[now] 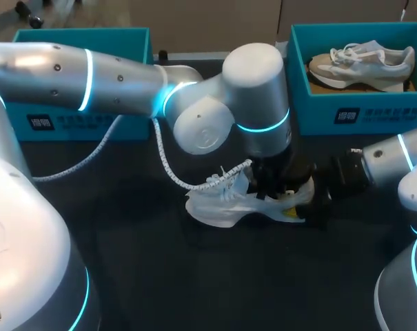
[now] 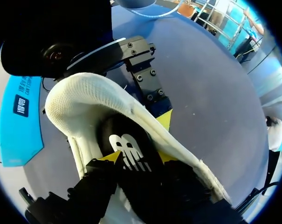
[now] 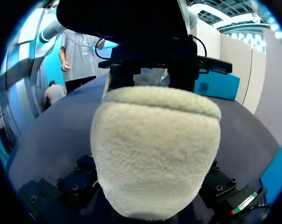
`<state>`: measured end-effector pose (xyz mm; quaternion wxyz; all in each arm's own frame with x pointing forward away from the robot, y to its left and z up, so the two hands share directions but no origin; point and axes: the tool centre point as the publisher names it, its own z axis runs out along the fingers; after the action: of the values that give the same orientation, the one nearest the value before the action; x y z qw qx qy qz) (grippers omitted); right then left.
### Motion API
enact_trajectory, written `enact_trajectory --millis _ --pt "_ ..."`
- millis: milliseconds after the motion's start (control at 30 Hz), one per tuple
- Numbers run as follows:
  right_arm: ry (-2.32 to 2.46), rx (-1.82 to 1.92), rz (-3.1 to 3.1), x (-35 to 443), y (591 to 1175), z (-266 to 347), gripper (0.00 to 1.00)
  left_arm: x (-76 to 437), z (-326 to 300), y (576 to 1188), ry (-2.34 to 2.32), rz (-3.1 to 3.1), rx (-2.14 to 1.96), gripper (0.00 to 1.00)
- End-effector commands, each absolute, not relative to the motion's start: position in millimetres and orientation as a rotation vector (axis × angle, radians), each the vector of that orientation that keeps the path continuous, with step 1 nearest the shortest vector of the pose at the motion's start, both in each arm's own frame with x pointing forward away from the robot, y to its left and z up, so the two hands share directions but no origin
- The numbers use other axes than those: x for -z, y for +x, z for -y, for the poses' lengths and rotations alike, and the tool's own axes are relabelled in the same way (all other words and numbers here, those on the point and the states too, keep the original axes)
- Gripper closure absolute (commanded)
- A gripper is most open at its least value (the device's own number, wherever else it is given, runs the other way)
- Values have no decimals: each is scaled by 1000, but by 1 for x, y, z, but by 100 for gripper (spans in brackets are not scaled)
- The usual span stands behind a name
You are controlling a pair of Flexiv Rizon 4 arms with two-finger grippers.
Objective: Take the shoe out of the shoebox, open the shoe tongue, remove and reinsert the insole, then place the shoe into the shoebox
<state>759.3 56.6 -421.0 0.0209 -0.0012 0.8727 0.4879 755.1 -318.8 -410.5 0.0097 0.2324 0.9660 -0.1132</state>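
Two yellow tips of my left gripper stand narrow, pinched from both sides on the black insole at its heel end, just inside the shoe's collar. As far as I can judge, the grip is on the insole alone and not on the lining beside it.

Around that hold, the white shoe lies on the dark table, outside both boxes. Its toe is turned toward my left side and its laces lie loose over the forefoot. My right gripper is at the shoe's heel, one finger down each side of the padded back. It looks closed on the heel, though its tips are hidden by the shoe in its own wrist view.

Beyond the shoe's heel end stands the right shoebox with a second shoe inside. Well beyond the shoe's toe end is the left shoebox, its inside mostly hidden by my left arm.

I expect the insole to be light, thin and floppy, so it may fold or catch under the collar. A hold near its heel edge suits it, drawn up and back along the shoe. The shoe itself seems light, with a soft mesh upper that gives under a squeeze. Its heel and sole are the stiffest parts, so the steadying grip belongs there, or the shoe may lift with the insole.
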Motion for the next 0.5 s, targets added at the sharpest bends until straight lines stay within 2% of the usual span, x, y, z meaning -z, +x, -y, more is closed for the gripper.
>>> enact_trajectory --millis 33,267,300,333,367,400,500 --pt "-3 -1509 -2709 424 758 -60 100 458 320 754 712 -2994 354 55" --pt "-3 -1509 -2709 424 758 -60 100 467 321 760 731 -2969 337 60" --pt "-3 -1509 -2709 424 758 -60 100 468 321 760 737 -2964 336 67" --pt "-3 -1509 -2709 424 758 -60 100 470 321 760 744 -2953 330 78" --pt "-3 -1509 -2709 424 758 -60 100 471 320 761 746 -2951 324 82" --pt "-3 -1509 -2709 424 758 -60 100 472 320 761 749 -2949 320 99" --pt "-3 -1509 -2709 424 758 -60 100 473 320 762 748 -2946 316 100"
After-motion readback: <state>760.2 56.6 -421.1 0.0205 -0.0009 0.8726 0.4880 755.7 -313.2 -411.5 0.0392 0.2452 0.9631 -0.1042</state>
